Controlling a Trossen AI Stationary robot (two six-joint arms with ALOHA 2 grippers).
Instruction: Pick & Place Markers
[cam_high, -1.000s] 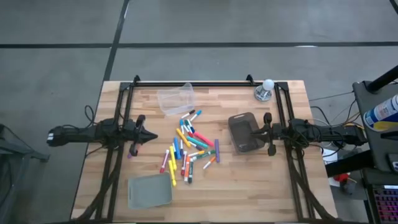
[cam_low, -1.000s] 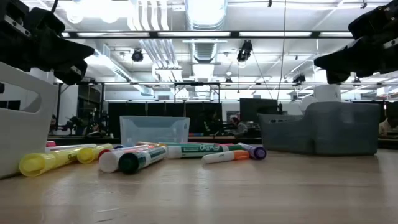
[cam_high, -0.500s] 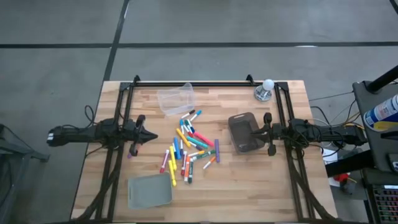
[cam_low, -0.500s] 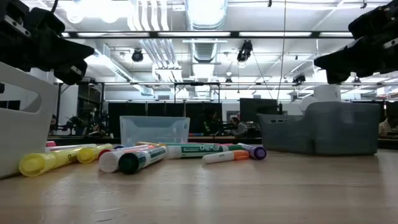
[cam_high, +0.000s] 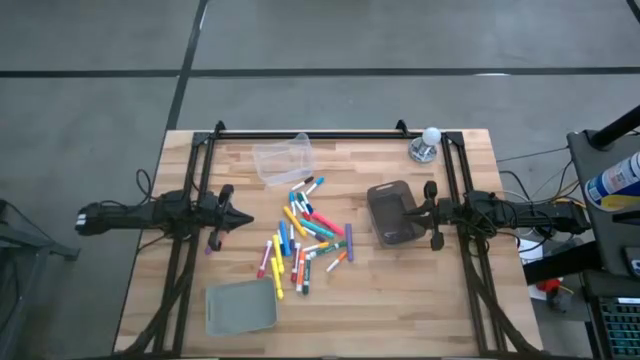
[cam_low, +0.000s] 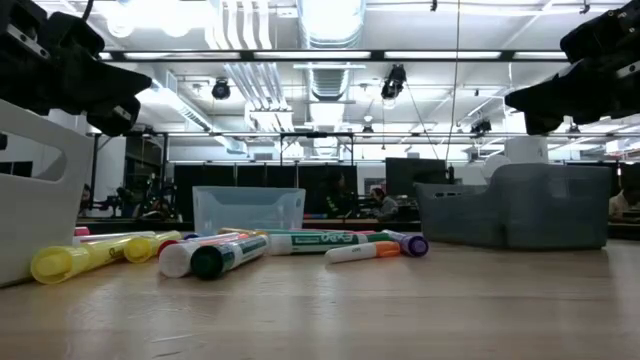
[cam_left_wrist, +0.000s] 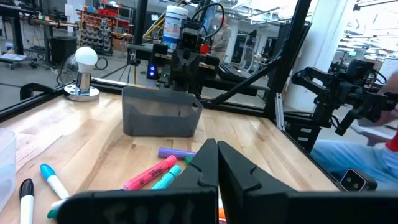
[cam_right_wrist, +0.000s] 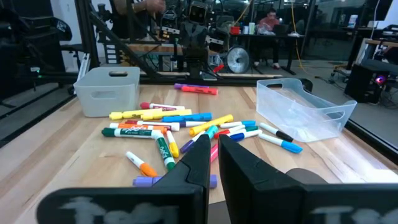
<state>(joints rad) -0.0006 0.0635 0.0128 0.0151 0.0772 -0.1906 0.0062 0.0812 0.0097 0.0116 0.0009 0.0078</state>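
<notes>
Several markers (cam_high: 305, 242) in mixed colours lie flat and scattered on the wooden table's middle; they also show in the low view as markers (cam_low: 250, 248) and in the right wrist view as markers (cam_right_wrist: 168, 124). My left gripper (cam_high: 245, 219) hovers shut, pointing level, just left of the pile, and its fingers meet in the left wrist view (cam_left_wrist: 216, 149). My right gripper (cam_high: 408, 211) hovers shut, pointing level, above a dark grey bin (cam_high: 395, 212) to the right of the pile, and it shows again in its own wrist view (cam_right_wrist: 214, 138). Neither holds anything.
A clear plastic bin (cam_high: 282, 158) stands beyond the pile. A light grey bin (cam_high: 240, 307) sits at the near left. A small lamp with a white ball (cam_high: 428, 146) stands at the far right. Black frame rails (cam_high: 190, 250) run along both sides.
</notes>
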